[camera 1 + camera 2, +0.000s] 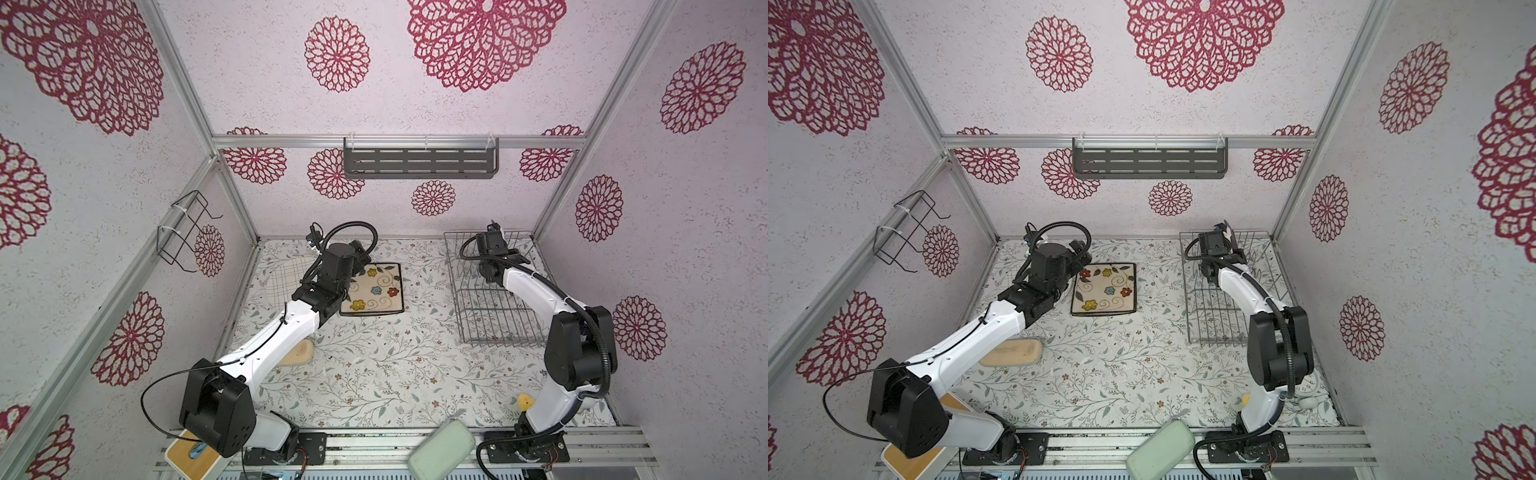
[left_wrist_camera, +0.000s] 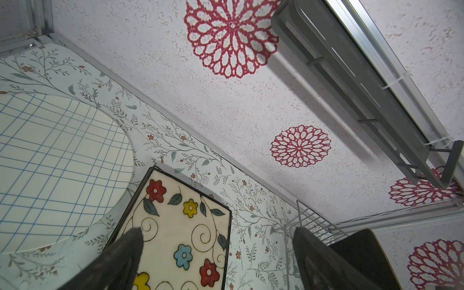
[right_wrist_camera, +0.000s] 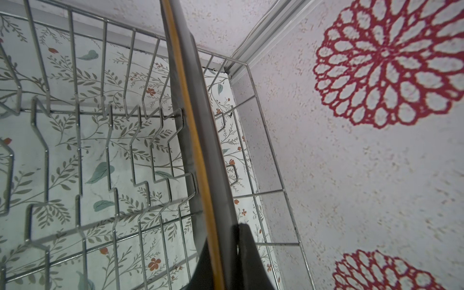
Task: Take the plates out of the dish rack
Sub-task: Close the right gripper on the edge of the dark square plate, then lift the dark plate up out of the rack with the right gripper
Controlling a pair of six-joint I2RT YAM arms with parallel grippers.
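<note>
Right hand was clamped on the rim of the dark brown plate, one finger pressed against the plate's face. The plate stood on edge in the dish rack, between the upright prongs at the rack's far end, close to its right wall. A yellow-orange band ran along the plate's rim. In both top views the rack sat at the far right corner of the desk, with the right hand over its far end; couldn't tell from above whether the plate's lower edge rested on the wires. No other plate showed in the rack. Left hand had its jaws wide apart, holding nothing, hanging over the floral plate. That plate lay flat on the desk near the far edge, left of the middle. The round grid plate lay flat just beside it, toward the far left corner, mostly hidden under the left arm in a top view; couldn't tell whether the two rims touched. The dark plate also showed at the edge of the left wrist view, behind the rack's wires. A tan oval object lay on the desk under the left arm.
</note>
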